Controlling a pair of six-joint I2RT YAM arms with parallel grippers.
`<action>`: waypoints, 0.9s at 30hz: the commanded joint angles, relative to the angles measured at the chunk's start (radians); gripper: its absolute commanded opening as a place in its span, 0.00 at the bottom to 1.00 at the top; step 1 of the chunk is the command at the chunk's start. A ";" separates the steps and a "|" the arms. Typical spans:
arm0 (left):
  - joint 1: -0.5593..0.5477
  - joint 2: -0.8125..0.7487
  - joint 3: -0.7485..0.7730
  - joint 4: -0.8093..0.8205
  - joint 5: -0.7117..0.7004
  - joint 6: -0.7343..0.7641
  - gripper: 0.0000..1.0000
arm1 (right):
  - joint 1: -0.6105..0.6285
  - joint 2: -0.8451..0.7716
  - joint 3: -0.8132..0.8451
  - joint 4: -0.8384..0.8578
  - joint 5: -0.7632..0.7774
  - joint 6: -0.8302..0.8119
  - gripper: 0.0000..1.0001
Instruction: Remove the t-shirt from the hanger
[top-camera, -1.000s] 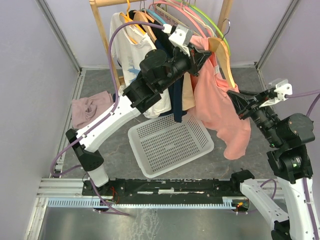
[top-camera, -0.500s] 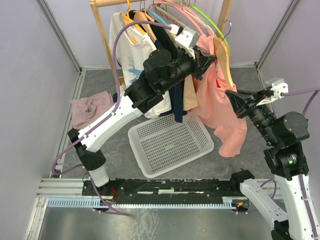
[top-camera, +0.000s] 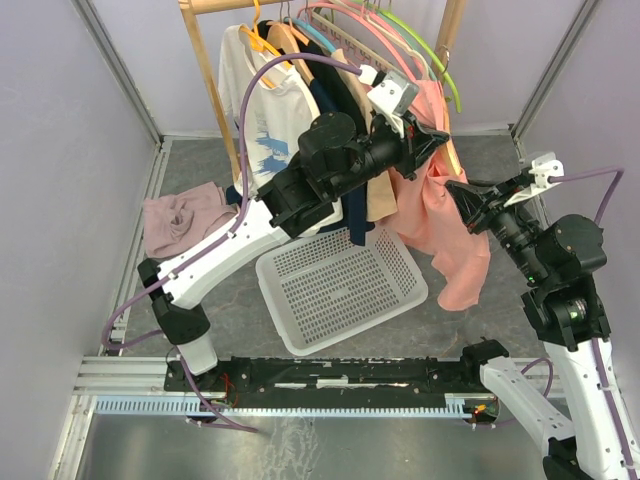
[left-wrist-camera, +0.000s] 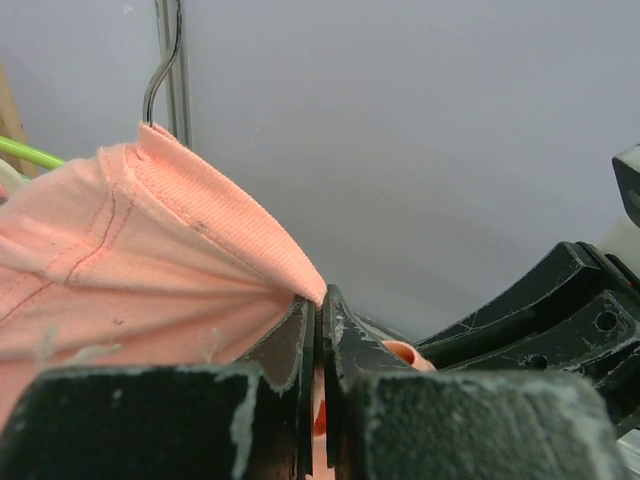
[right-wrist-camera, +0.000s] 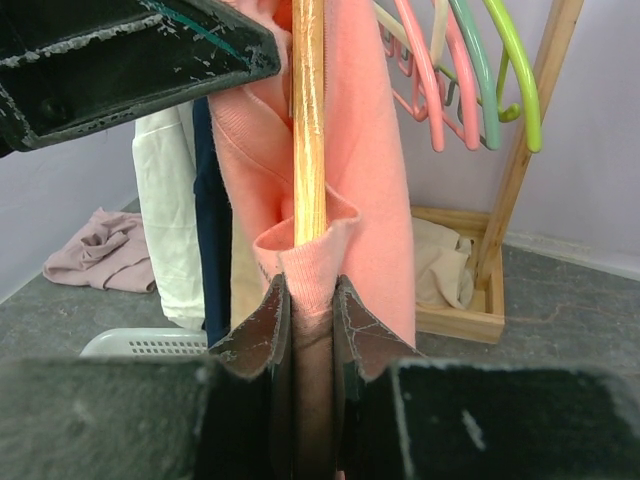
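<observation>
The salmon-pink t-shirt (top-camera: 441, 218) hangs on a wooden hanger (right-wrist-camera: 308, 120) at the right end of the rack. My left gripper (top-camera: 438, 138) is shut on the ribbed collar (left-wrist-camera: 215, 215), just below the hanger's metal hook (left-wrist-camera: 160, 70). In the left wrist view the jaws (left-wrist-camera: 320, 302) are pressed together with pink cloth between them. My right gripper (top-camera: 459, 192) comes in from the right. Its jaws (right-wrist-camera: 310, 292) are shut on a fold of the t-shirt (right-wrist-camera: 370, 180) wrapped over the hanger's lower end.
A white perforated basket (top-camera: 340, 282) lies on the floor below the rack. Other garments (top-camera: 265, 110) and empty coloured hangers (top-camera: 415, 40) hang on the wooden rack (top-camera: 450, 30). A mauve cloth (top-camera: 180, 215) lies at the left. The rack's wooden base (right-wrist-camera: 455, 310) holds beige cloth.
My left gripper has carried the collar right and away from the back wall. My right gripper has shifted slightly left and back. The t-shirt hangs narrower and more bunched, its hem higher.
</observation>
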 joint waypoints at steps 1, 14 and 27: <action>-0.032 -0.077 0.000 0.065 0.066 0.013 0.03 | 0.001 0.000 0.009 0.097 0.014 0.013 0.01; -0.031 -0.145 -0.091 0.027 -0.179 0.072 0.58 | 0.001 -0.027 0.008 0.093 0.021 0.006 0.01; -0.030 -0.131 -0.011 0.076 -0.254 0.198 0.83 | 0.000 -0.040 0.010 0.086 -0.003 0.002 0.01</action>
